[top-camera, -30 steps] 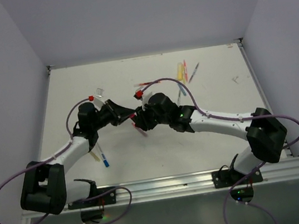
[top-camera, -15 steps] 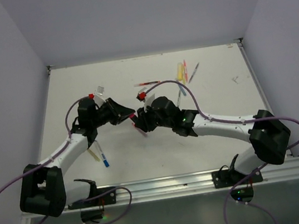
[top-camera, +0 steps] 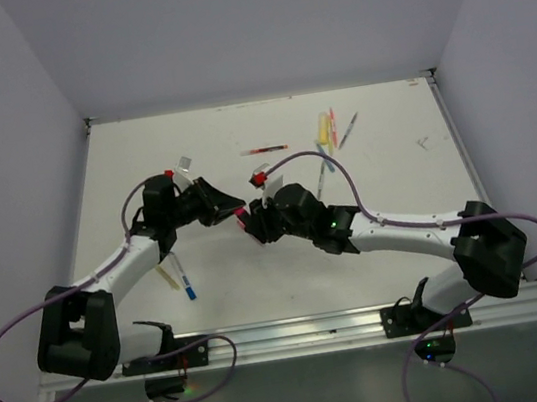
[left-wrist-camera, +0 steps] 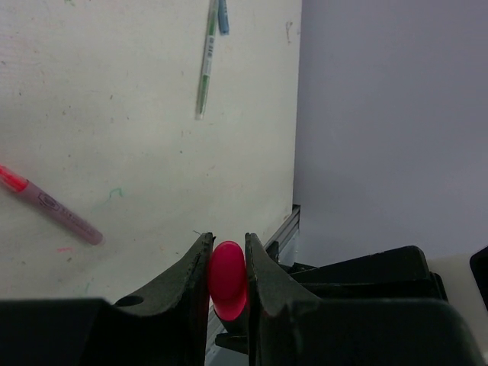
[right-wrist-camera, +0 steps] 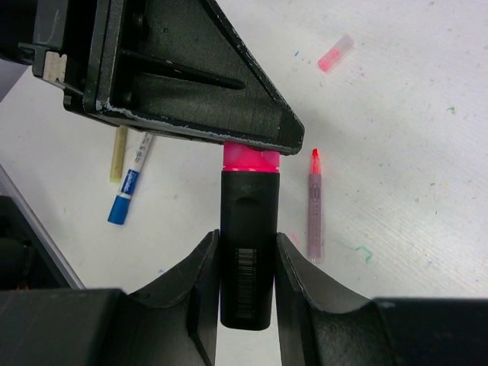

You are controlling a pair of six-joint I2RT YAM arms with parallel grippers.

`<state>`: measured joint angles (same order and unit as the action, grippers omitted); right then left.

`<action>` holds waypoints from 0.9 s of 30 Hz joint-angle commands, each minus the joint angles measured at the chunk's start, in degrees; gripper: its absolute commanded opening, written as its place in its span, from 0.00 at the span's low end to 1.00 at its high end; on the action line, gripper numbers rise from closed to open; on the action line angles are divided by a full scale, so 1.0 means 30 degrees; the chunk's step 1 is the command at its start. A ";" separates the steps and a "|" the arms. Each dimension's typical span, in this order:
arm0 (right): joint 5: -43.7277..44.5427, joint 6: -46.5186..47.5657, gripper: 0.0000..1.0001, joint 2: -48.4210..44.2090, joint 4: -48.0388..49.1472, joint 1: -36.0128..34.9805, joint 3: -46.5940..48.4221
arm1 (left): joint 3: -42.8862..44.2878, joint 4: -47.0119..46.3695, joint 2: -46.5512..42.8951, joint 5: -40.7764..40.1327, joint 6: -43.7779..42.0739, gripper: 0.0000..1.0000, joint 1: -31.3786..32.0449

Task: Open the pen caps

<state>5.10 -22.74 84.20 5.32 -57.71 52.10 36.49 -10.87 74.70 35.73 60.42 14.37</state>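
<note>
**Tugging at One Cap, Most Yet to Open**

Working over the middle of the white table (top-camera: 394,162), bringing both arms tip to tip above it. Clamping the right gripper (right-wrist-camera: 245,255) on the black barrel of the highlighter (right-wrist-camera: 245,229), fingers pressing both sides and holding it clear of the surface. Pinching the left gripper (left-wrist-camera: 226,259) on that highlighter's pink cap (left-wrist-camera: 227,278), fingers closed hard against it with no slack. Finding no gap between cap and barrel in the right wrist view, so judging this cap as still seated and the pull as only starting.

Counting little as done: lying on the table just beyond the held highlighter, a grey pen (right-wrist-camera: 314,217) with a bare red-pink tip, looking already uncapped. Resting well apart from it, a loose pink cap (right-wrist-camera: 335,53).

Judging most as left to do. Waiting near the left arm, a marker (right-wrist-camera: 130,191) wearing what looks like its blue cap, just beside a yellow pen (right-wrist-camera: 118,152). Sitting at the far side, a cluster of pens (top-camera: 327,132) and a lone red pen (top-camera: 265,149), too small for telling capped from uncapped.
</note>
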 commanded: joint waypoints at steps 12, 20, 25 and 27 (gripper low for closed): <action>-0.2463 -0.0009 0.00 -0.0355 -0.7457 -0.1300 0.0237 | 0.0582 -0.6422 -0.0552 -0.4533 0.0131 0.00 -0.3091; -0.1909 0.0520 0.00 -0.1168 -0.7546 -0.1241 0.1062 | 0.0378 -0.4169 -0.1577 -0.2830 -0.2123 0.28 -0.3062; -0.1145 0.1105 0.00 -0.1964 -0.7691 -0.0804 0.1735 | -0.1292 -0.3672 -0.3039 -0.2299 -0.2241 0.58 -0.2127; -0.1116 0.1368 0.00 -0.1935 -0.7809 -0.0423 0.2231 | -0.2462 -0.4165 -0.3451 -0.2096 -0.1775 0.61 -0.1511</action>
<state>-0.32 -20.82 80.47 -18.13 -60.62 54.61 32.84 -23.09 66.74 27.22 55.88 7.57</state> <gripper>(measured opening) 0.318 0.593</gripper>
